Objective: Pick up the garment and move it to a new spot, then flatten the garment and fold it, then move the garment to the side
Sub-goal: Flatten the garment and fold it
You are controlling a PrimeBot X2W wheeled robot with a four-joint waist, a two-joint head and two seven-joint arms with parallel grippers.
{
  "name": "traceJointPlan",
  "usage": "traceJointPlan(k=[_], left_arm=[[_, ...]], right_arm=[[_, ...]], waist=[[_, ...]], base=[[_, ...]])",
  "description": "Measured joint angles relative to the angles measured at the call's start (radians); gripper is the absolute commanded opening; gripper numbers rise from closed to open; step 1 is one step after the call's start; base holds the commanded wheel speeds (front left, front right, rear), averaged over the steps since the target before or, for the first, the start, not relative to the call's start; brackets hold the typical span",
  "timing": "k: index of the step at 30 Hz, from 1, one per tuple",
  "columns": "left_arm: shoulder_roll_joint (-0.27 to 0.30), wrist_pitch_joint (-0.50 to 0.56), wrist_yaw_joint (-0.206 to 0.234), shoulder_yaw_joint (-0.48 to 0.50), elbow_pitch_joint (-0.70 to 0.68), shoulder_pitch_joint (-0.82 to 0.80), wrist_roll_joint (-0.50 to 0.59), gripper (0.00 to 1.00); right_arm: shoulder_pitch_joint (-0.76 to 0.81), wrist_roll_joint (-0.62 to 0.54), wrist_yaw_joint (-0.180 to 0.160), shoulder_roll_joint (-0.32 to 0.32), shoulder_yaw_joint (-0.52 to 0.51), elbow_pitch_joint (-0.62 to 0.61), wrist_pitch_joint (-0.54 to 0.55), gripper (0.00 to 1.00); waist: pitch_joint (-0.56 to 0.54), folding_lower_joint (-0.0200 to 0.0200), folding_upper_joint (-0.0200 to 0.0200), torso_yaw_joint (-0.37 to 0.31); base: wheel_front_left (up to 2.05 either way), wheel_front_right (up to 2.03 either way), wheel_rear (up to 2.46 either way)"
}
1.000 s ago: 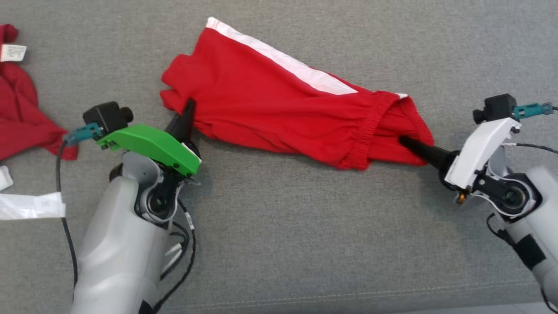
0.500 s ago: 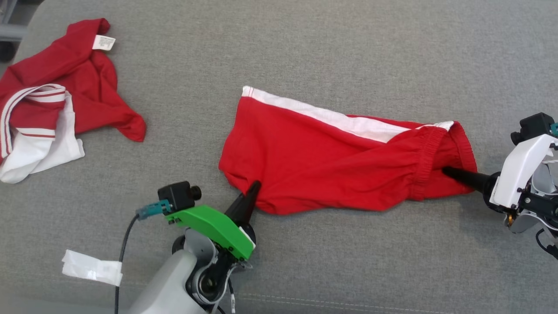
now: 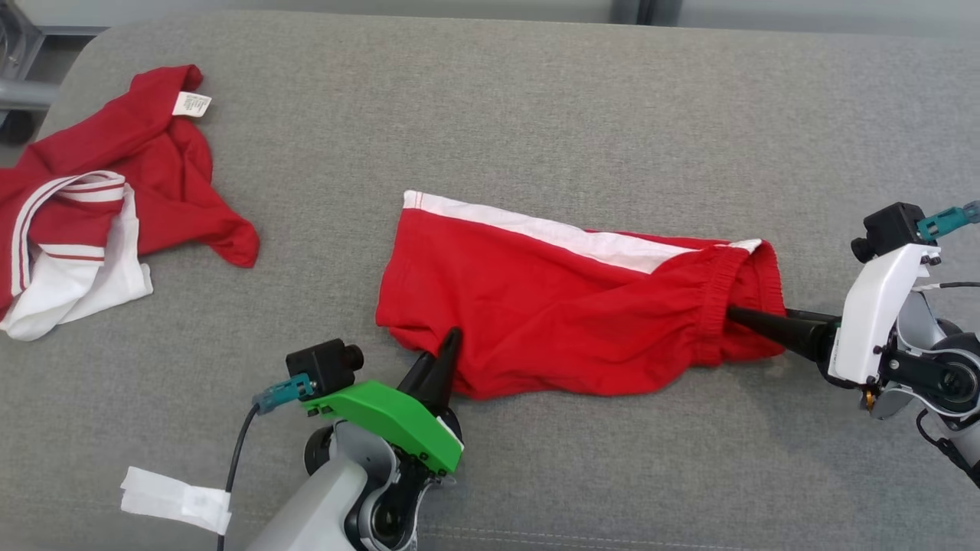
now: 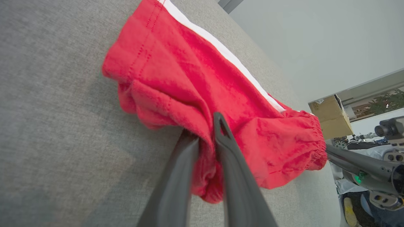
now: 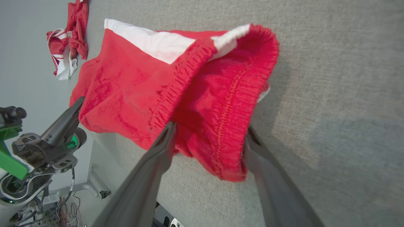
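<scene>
Red shorts [image 3: 566,321], long axis running hand to hand, hem end pinched in the left hand [image 3: 448,348], waistband end straddled by the right hand [image 3: 739,314], fingers spread wide and released; red-white garment [image 3: 115,199] well left of the left hand, tape strip [image 3: 176,501] near its wrist; grey surface [image 3: 536,115] open beyond both hands.

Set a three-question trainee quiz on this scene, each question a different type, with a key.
1. True or false: the left hand has cloth of the red shorts between its fingers.
2. Which part of the shorts lies between the right hand fingers? A) leg hem B) elastic waistband C) white label
3. Fill in: in the head view, a second red-and-white garment lies at the far ____ of the grey cushion.
Key: 1 true; 2 B; 3 left.
</scene>
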Motion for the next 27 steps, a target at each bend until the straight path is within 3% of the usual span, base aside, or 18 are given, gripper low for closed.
traceJointPlan(k=[1, 2, 4, 9, 13, 18, 27], left_arm=[[0.000, -0.006, 0.008, -0.002, 0.000, 0.000, 0.002, 0.95], [0.001, -0.008, 0.016, -0.005, 0.001, 0.000, 0.007, 1.00], [0.002, -0.013, 0.034, -0.009, 0.002, 0.000, 0.025, 1.00], [0.007, -0.055, 0.072, -0.009, 0.034, -0.016, 0.191, 1.00], [0.051, -0.069, 0.086, 0.007, 0.029, -0.050, 0.299, 1.00], [0.097, -0.069, 0.094, 0.036, 0.011, -0.053, 0.403, 1.00], [0.093, -0.069, 0.094, 0.171, -0.104, -0.067, 0.607, 1.00]], right_arm=[[0.003, -0.008, 0.000, -0.003, 0.000, -0.004, -0.002, 1.00], [0.008, -0.012, 0.000, -0.007, -0.002, -0.007, -0.008, 1.00], [0.019, -0.022, 0.000, -0.018, -0.007, -0.010, -0.021, 1.00], [0.034, -0.084, -0.020, -0.063, -0.080, -0.035, -0.140, 1.00], [0.033, -0.120, -0.028, -0.046, -0.126, -0.084, -0.247, 1.00], [0.033, -0.222, -0.038, 0.005, -0.099, -0.147, -0.349, 1.00], [0.040, -0.353, -0.064, 0.047, -0.011, -0.171, -0.428, 1.00]], waist=[[-0.001, 0.0000, -0.0001, -0.008], [-0.001, 0.0000, -0.0001, -0.015], [-0.001, 0.0000, 0.0000, -0.032], [0.005, 0.0000, 0.0000, -0.078], [0.015, 0.0000, 0.0000, -0.100], [0.032, 0.0000, 0.0000, -0.118], [0.051, 0.0000, -0.0001, -0.100]], base=[[0.00, 0.00, 0.00], [0.00, 0.00, 0.00], [0.00, 0.00, 0.00], [0.00, 0.00, 0.00], [0.00, 0.00, 0.00], [0.00, 0.00, 0.00], [0.00, 0.00, 0.00]])
